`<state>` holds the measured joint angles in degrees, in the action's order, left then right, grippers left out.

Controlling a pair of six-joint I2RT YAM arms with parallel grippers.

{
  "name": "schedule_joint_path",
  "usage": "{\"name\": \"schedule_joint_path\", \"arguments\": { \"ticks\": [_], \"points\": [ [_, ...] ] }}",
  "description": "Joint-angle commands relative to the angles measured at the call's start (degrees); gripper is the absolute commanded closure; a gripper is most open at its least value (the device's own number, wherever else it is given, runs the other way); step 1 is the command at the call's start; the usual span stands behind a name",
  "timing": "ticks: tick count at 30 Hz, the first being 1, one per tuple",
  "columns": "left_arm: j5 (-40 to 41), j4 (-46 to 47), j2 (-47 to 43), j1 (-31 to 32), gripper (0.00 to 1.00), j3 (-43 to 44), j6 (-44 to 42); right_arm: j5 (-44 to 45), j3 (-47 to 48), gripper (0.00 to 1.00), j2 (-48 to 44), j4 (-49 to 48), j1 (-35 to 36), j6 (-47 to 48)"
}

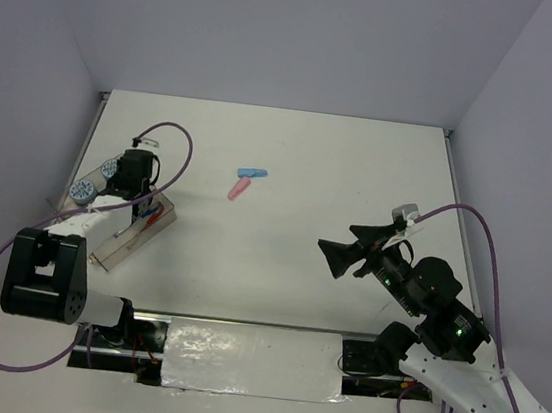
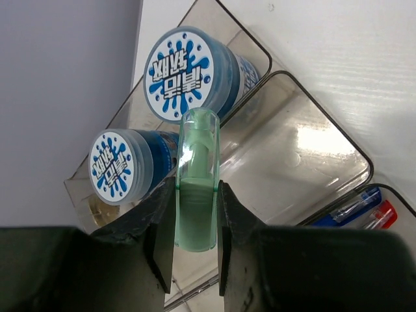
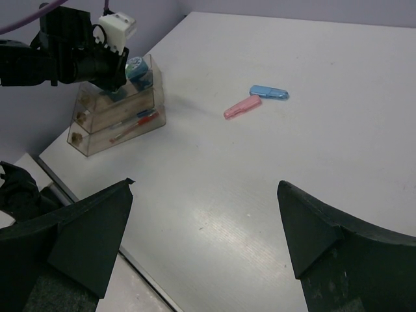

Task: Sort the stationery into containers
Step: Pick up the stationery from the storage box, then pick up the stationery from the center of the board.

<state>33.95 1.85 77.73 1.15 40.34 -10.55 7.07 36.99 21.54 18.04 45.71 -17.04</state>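
Evidently the left gripper [image 2: 196, 227] clamped the green capsule [image 2: 198, 153] above the tray [image 2: 312, 156], poised to drop it (right gripper [image 3: 205, 221] idle, jaws apart).

Inverted, unreadable lettering on tub lids [image 2: 179, 73]

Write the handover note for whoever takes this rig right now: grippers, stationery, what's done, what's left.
Left gripper: shut on the green capsule, held over the clear tray.
Right gripper: open, empty, above the table.
Done: two tubs sit in one tray compartment; the red and blue pens lie in another.
Left: release the green capsule into the tray, then fetch the blue capsule and pink capsule, both lying mid-table.
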Motion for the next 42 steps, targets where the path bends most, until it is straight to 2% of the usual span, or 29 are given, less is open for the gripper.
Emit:
{"name": "schedule_joint_path", "arguments": {
  "ticks": [1, 7, 8, 9, 10, 11, 20, 24, 27, 28, 29, 30, 32, 33, 39, 42],
  "points": [
    [1.2, 3.6, -0.9, -0.4, 0.7, -1.4, 0.1, -0.8, 0.4, 0.0, 0.3, -1.9, -0.2, 0.9],
    [1.1, 4.9, -0.7, -0.4, 0.62, -2.5, 0.7, -0.7, 0.7, 0.0, 0.3, -1.5, -0.2, 0.9],
    [1.3, 4.9, -0.7, -0.4, 0.58, -2.5, 0.8, -0.8, 0.8, 0.0, 0.3, -1.5, -0.3, 1.0],
    [1.5, 5.0, -0.8, -0.4, 0.4, -2.6, 0.9, -0.8, 0.7, 0.0, 0.3, -1.4, -0.2, 1.0],
    [1.7, 5.1, -1.0, -0.4, 0.07, -2.7, 0.8, -0.8, 0.9, 0.0, 0.5, -1.4, -0.3, 0.9],
    [1.7, 5.3, -1.1, -0.5, 0.01, -2.8, 1.0, -0.8, 1.0, 0.0, 0.7, -1.4, -0.2, 1.0],
    [2.4, 3.7, -6.0, 0.0, 0.01, -0.2, 2.1, -1.3, 2.5, 0.0, 2.8, -2.7, -0.3, 0.6],
    [2.3, 2.5, -9.5, 1.9, 0.01, 2.7, 4.4, -1.0, 7.8, 0.0, 8.9, -0.9, -0.2, 0.2],
    [2.9, -1.5, -12.2, 2.5, 0.01, 8.8, 15.9, -0.6, 14.9, 0.0, 16.1, 2.8, -0.3, -0.6],
    [1.7, -7.2, -12.6, 2.5, 0.01, 10.5, 22.1, -0.6, 16.7, 0.0, 19.4, 3.7, -0.4, -1.1],
    [-0.4, -9.7, -12.7, 2.5, 0.01, 12.4, 23.4, -0.7, 18.7, 0.0, 21.1, 5.5, -0.5, -1.1],
    [-6.6, -12.5, -12.1, 2.5, 0.01, 16.4, 23.8, -1.3, 22.4, 0.0, 22.4, 6.2, -0.5, -0.3],
    [-12.2, -17.1, -10.9, 2.5, 0.01, 18.6, 22.9, -1.9, 25.3, 0.0, 25.2, 6.7, -0.7, 0.9],
    [-15.9, -17.1, -9.9, 2.5, 0.01, 18.9, 23.1, -2.2, 27.6, 0.0, 25.6, 6.7, -0.7, 1.3],
    [-20.6, -12.8, -11.2, 2.3, 0.01, 15.7, 31.1, -1.5, 30.7, 0.0, 26.4, 8.1, -0.7, 3.9],
    [-29.4, -14.3, -9.5, 2.3, 0.01, 18.7, 31.5, -0.8, 28.9, 0.0, 26.2, 7.7, -1.1, 4.5]
  ]
}}
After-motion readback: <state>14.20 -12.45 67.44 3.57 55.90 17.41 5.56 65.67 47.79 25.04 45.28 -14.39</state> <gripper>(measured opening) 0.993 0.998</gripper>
